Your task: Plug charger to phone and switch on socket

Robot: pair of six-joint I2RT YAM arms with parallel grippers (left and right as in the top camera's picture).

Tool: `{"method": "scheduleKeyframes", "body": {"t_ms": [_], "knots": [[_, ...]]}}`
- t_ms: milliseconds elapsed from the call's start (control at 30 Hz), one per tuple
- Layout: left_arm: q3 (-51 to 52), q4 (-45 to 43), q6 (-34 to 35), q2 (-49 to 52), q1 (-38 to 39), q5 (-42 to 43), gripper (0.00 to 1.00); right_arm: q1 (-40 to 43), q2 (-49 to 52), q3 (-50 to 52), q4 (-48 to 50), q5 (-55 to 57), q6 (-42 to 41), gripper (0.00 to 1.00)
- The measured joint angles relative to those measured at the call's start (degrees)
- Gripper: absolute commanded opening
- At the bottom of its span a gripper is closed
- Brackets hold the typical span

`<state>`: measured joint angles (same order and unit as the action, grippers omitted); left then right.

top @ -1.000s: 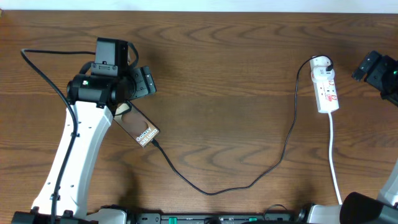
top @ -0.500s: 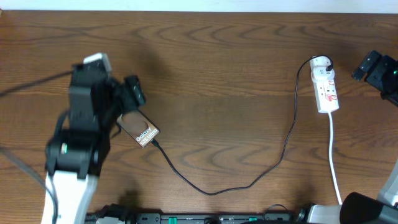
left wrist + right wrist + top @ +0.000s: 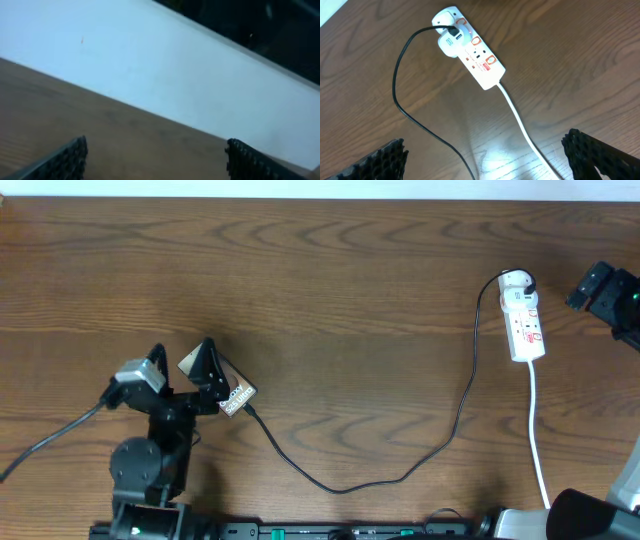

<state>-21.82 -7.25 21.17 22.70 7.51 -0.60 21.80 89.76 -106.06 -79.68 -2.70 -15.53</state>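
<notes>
The left claw (image 3: 156, 147) is standing wide open, gripping nothing; it is sitting nearer the front edge than earlier. It is covering part of the one phone (image 3: 237, 395) on the worktop (image 3: 350, 300). One charger (image 3: 340, 488) is running from phone to the one socket (image 3: 523, 315); all three are staying put. The right claw (image 3: 486, 147), cropped overhead, is gaping empty.
</notes>
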Motion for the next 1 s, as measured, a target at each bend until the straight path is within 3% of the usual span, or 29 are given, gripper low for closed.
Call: {"method": "scheduleKeyframes", "body": {"t_ms": [133,333,667,833,1000], "knots": [[5.0,-6.4,0.0,-1.8,0.0,-0.5,0.86,0.0,0.0,0.0,0.0,0.0,0.0,0.99],[9.2,-7.6,0.0,-5.6,0.0,-1.6,0.86,0.0,0.0,0.0,0.0,0.0,0.0,0.99],[16.5,-9.4,0.0,-22.0,-0.3,-5.2,0.86,0.0,0.0,0.0,0.0,0.0,0.0,0.99],[18.4,-8.5,0.0,-22.1,-0.6,-5.8,0.86,0.0,0.0,0.0,0.0,0.0,0.0,0.99],[20.4,1.0,0.0,-22.1,-0.6,-5.8,0.87,0.0,0.0,0.0,0.0,0.0,0.0,0.99]]}}
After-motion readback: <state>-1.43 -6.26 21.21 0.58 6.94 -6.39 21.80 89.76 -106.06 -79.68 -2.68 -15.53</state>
